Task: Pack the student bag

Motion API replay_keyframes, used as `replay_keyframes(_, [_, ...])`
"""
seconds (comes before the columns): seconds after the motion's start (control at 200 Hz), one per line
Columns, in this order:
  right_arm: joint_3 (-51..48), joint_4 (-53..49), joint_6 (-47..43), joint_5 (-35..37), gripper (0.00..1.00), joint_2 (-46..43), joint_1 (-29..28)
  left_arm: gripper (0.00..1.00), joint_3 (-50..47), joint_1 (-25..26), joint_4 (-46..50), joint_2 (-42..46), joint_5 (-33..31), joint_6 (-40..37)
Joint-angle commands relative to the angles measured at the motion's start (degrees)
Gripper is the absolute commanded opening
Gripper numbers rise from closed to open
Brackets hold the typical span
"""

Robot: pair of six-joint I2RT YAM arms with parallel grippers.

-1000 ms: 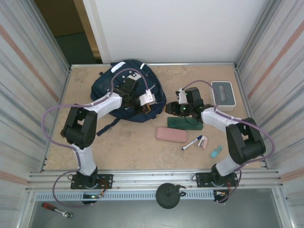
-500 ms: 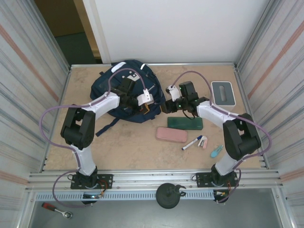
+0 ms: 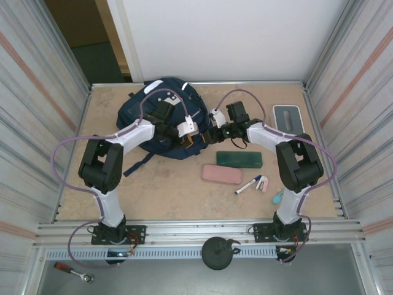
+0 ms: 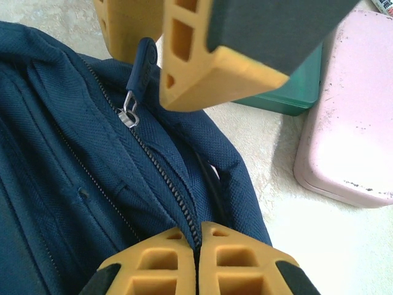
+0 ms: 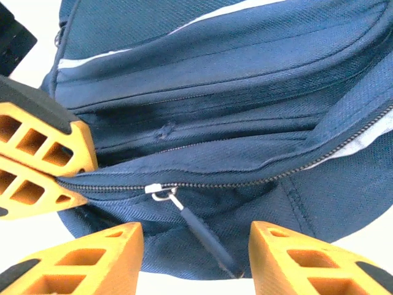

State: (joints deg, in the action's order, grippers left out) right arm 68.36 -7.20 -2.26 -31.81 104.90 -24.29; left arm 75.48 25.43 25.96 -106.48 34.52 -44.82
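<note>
Student bag (image 3: 161, 117) zipper is closed; contents hidden. Left pincer (image 4: 198, 238) is clamped on the bag's zipper seam. Right pincer (image 5: 195, 241) stands apart, straddling the zipper pull (image 5: 206, 241).

beige table (image 3: 153, 190). dark green flat case (image 3: 239, 159) mid-table, long side across. pink case (image 3: 221, 174) just beside it on near side, slightly tilted; both again in left wrist view, green (image 4: 295, 92) behind pink (image 4: 350, 135). blue-capped marker (image 3: 249, 184) right of pink case, small pink-white item (image 3: 262, 183) beside its tip. teal item (image 3: 278, 197) nearer front. white-grey box (image 3: 286, 117) far right. black round object (image 3: 218, 252) and red-handled ratchet (image 3: 72, 271) below front rail.
</note>
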Motion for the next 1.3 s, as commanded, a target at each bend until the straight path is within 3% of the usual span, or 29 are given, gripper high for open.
replay_keyframes(0.0, [1.8,-1.5,-1.4,-1.4,0.42,1.1,-0.4,0.02,-0.6,-0.3,0.4,3.7,2.7,-0.9])
replay_keyframes(0.306, [1.3,-2.2,-1.8,1.3,0.3,1.5,-1.5,0.02,-0.7,-0.5,0.0,3.9,2.6,-0.7])
replay_keyframes(0.586, [1.1,-2.9,-1.7,3.2,0.12,1.0,-2.1,0.02,-1.0,-0.5,-0.2,4.1,2.0,-0.5])
replay_keyframes(0.842, [-1.4,-3.2,1.5,12.4,0.0,-2.0,-1.7,0.02,-2.7,-1.2,-0.7,5.6,1.8,-0.3])
replay_keyframes(1.067, [-1.2,-3.4,9.0,23.5,0.0,-2.6,0.2,0.01,-6.7,-4.0,-2.1,8.4,1.1,0.9])
replay_keyframes(1.298, [-0.9,-1.3,14.1,21.7,0.0,-3.4,-2.7,0.06,-8.5,-6.3,0.1,9.6,-2.5,0.3])
